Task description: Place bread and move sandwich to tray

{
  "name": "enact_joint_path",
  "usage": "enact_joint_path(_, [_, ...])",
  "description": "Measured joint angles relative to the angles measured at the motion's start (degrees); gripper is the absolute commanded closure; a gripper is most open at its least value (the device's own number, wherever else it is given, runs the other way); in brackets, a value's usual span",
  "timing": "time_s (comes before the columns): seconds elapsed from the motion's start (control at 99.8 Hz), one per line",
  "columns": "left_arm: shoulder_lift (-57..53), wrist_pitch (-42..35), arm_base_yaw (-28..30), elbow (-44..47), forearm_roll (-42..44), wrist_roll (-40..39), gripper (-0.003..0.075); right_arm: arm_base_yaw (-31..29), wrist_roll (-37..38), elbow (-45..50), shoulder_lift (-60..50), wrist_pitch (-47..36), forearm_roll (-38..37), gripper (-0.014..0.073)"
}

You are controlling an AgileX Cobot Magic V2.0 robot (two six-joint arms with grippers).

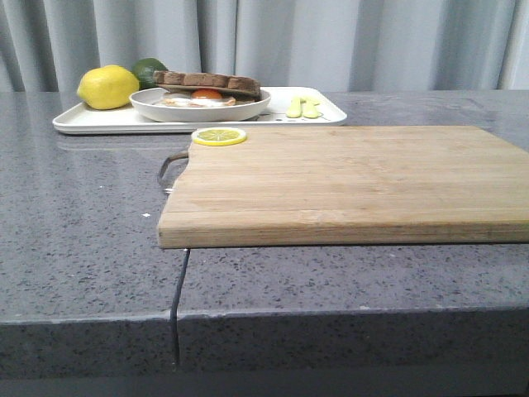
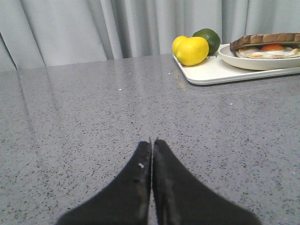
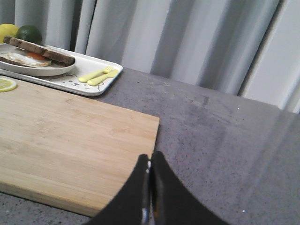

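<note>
The sandwich [image 1: 207, 83], brown-crusted bread over a fried egg, lies in a round white dish [image 1: 201, 107] on the white tray [image 1: 91, 121] at the back left. It also shows in the left wrist view [image 2: 265, 43] and the right wrist view [image 3: 37, 50]. No separate loose slice of bread shows. My left gripper [image 2: 153, 141] is shut and empty over bare grey counter, well short of the tray [image 2: 211, 72]. My right gripper [image 3: 150, 156] is shut and empty over the right end of the wooden cutting board [image 3: 70, 136]. Neither gripper shows in the front view.
A wooden cutting board [image 1: 347, 182] with a lemon slice [image 1: 219, 136] on its far left corner fills the middle. A lemon [image 1: 107, 87] and a lime [image 1: 149, 70] sit on the tray's left end, yellow cutlery [image 1: 303, 107] on its right. Grey curtains hang behind.
</note>
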Motion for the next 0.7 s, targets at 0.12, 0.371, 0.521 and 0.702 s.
enact_joint_path(0.12, [0.0,0.0,0.0,0.0,0.0,0.0,0.0739,-3.4,3.9,5.1,0.0,-5.6,0.0,0.0661])
enact_joint_path(0.371, [0.0,0.0,0.0,0.0,0.0,0.0,0.0739,-4.8,6.1,11.5,0.0,-14.2,0.0,0.0661])
enact_joint_path(0.521, [0.0,0.0,0.0,0.0,0.0,0.0,0.0739,-4.9,6.2,11.6,0.0,-14.4,0.0,0.0661])
enact_joint_path(0.702, [0.0,-0.1,0.0,0.0,0.0,0.0,0.0739,-4.9,6.4,11.6,0.0,-14.5,0.0,0.0661])
